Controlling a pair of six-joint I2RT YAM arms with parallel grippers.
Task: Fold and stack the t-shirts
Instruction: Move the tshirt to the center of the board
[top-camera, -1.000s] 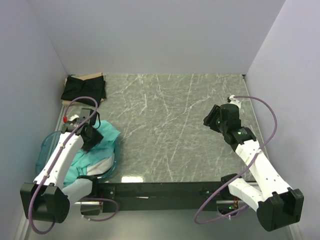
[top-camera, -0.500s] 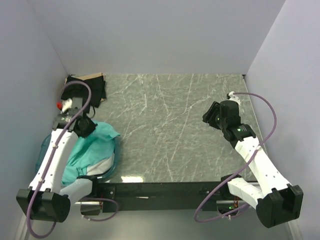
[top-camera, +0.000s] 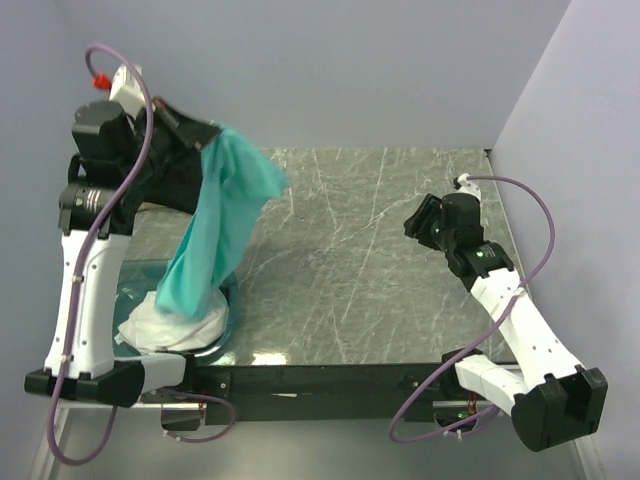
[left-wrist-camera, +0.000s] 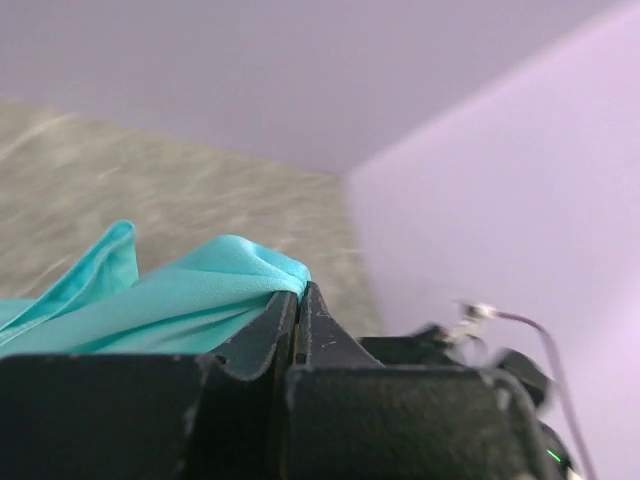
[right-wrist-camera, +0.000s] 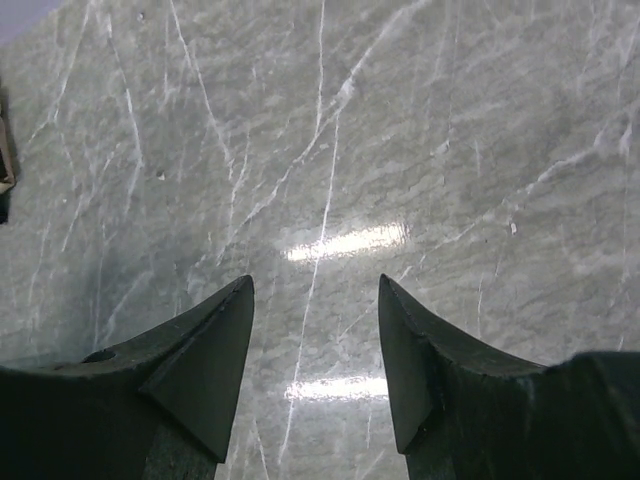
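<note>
My left gripper (top-camera: 212, 137) is raised high at the back left and is shut on the mint-teal t-shirt (top-camera: 218, 232), which hangs down in a long drape to the tub. In the left wrist view the teal cloth (left-wrist-camera: 170, 295) is pinched between the closed jaws of that gripper (left-wrist-camera: 298, 292). White shirts (top-camera: 170, 326) lie bunched in the blue tub (top-camera: 226, 322) under the hanging end. The black shirt is partly hidden behind the left arm. My right gripper (top-camera: 418, 226) is open and empty over the right side of the table; its view (right-wrist-camera: 315, 300) shows only bare marble between the fingers.
The marble table (top-camera: 350, 250) is boxed by lilac walls on three sides. A black rail (top-camera: 330, 380) runs along the near edge between the arm bases. Purple cables loop off both arms.
My left gripper has risen from the tub to high at the back left, pulling the teal shirt up out of the tub. The right arm has barely moved.
</note>
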